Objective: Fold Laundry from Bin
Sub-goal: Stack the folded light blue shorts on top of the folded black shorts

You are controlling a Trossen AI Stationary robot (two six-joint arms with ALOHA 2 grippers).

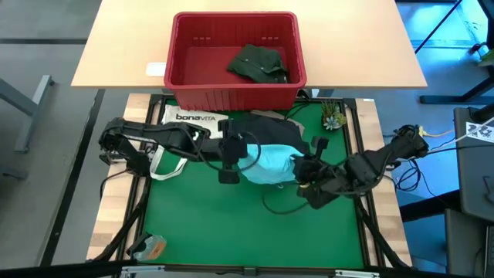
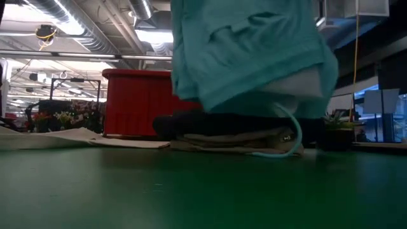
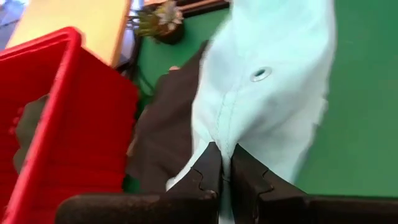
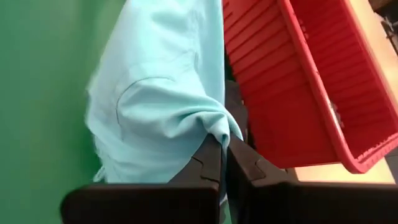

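The light turquoise garment (image 1: 272,164) hangs over the green mat between my two grippers; in the low view it (image 2: 254,57) fills the top, and its cord (image 2: 291,137) dangles to the pile below. My left gripper (image 1: 238,158) is shut on its left end, my right gripper (image 1: 298,171) on its right end. Under and behind it a dark grey garment (image 1: 272,133) lies flat on a khaki one (image 2: 222,145), in front of the red bin (image 1: 185,77). A dark green garment (image 1: 259,63) lies on the bin's floor. My left gripper (image 3: 225,171) pinches the turquoise garment between its two fingers at a seamed edge (image 3: 221,146), a little way from a metal eyelet (image 3: 261,74). The cloth runs away from the fingers and hangs clear of the mat. My right gripper (image 4: 224,158) pinches a bunched fold of the turquoise garment (image 4: 217,127) between its two fingers; how many layers, I cannot tell. The cloth gathers into creases at the fingers and hangs below them, above the mat.
A white tote bag (image 1: 193,120) lies on the mat left of the garments. A small plant (image 1: 333,116) stands at the mat's far right corner, and an orange object (image 1: 150,247) lies at its near left. The bin stands on a wooden table (image 1: 123,46) behind the mat.
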